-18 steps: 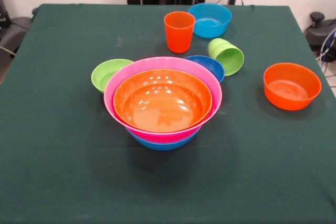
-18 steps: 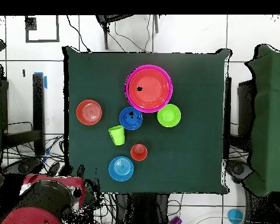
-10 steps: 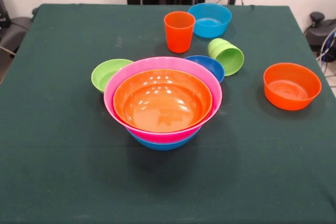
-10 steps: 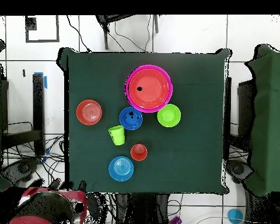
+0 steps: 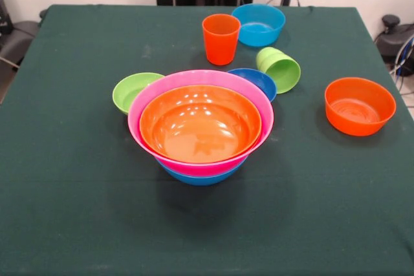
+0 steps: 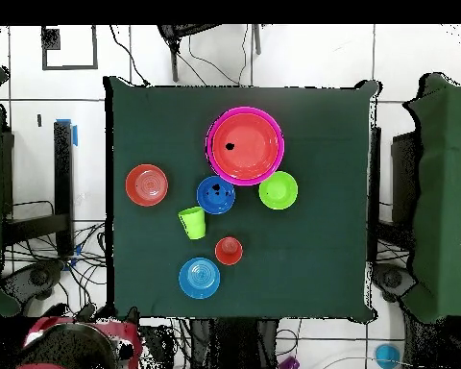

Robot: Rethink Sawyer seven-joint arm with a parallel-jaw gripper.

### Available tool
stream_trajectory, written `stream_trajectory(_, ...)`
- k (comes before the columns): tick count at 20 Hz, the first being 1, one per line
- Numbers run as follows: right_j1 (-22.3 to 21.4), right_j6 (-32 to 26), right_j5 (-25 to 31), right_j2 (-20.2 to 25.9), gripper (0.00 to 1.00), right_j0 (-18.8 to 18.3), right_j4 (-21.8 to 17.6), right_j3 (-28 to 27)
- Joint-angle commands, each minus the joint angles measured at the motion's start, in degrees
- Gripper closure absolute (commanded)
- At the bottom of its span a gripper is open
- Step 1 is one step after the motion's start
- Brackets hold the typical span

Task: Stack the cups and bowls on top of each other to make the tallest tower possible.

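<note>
Green cloth covers the table (image 5: 65, 211), and on it we find every piece of the set at rest. We see the tower (image 5: 200, 127) near the middle: an orange bowl (image 5: 199, 124) nested in a pink bowl (image 5: 150, 98), and that in a blue bowl (image 5: 197, 177) of which only the near underside shows below the pink rim. We count three bowls in it.

Just left of the tower, touching or nearly touching the pink rim, sits a small green bowl (image 5: 131, 90), upright. Just behind the tower on the right sits a small blue bowl (image 5: 259, 81), partly hidden by the pink rim. Beside that, the green cup (image 5: 279, 69) lies on its side, mouth towards the near right. The orange cup (image 5: 220, 39) stands upright farther back, and a second blue bowl (image 5: 259, 24) stands close on its right, near the far edge. A small orange bowl (image 5: 359, 105) stands alone, well apart at the right.

From overhead we see the same pieces, with the tower (image 6: 245, 146) towards the top of the table (image 6: 321, 269). We note the red arm (image 6: 71, 344) off the table at the bottom left corner. We cannot make out its gripper, so we cannot tell whether the fingers are spread or pressed together
</note>
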Motion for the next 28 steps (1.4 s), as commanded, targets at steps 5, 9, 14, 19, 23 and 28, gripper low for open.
stream_trajectory(5, 4.0, 0.2, 1.9, 1.9, 0.00, 0.7, -2.1, 6.7)
stream_trajectory(9, 3.9, 0.0, -3.5, 1.1, 0.00, 1.6, -2.1, 10.1)
stream_trajectory(14, 3.8, -0.7, -9.0, 0.5, 0.00, 2.3, -1.2, 13.5)
stream_trajectory(19, 3.8, 0.6, -13.2, 0.1, 0.00, 2.6, -0.3, 16.0)
stream_trajectory(23, 4.3, 1.0, -16.5, 0.3, 0.00, 2.7, 0.3, 17.9)
stream_trajectory(28, 5.5, 0.9, -16.8, 1.0, 0.00, 2.3, -0.2, 18.7)
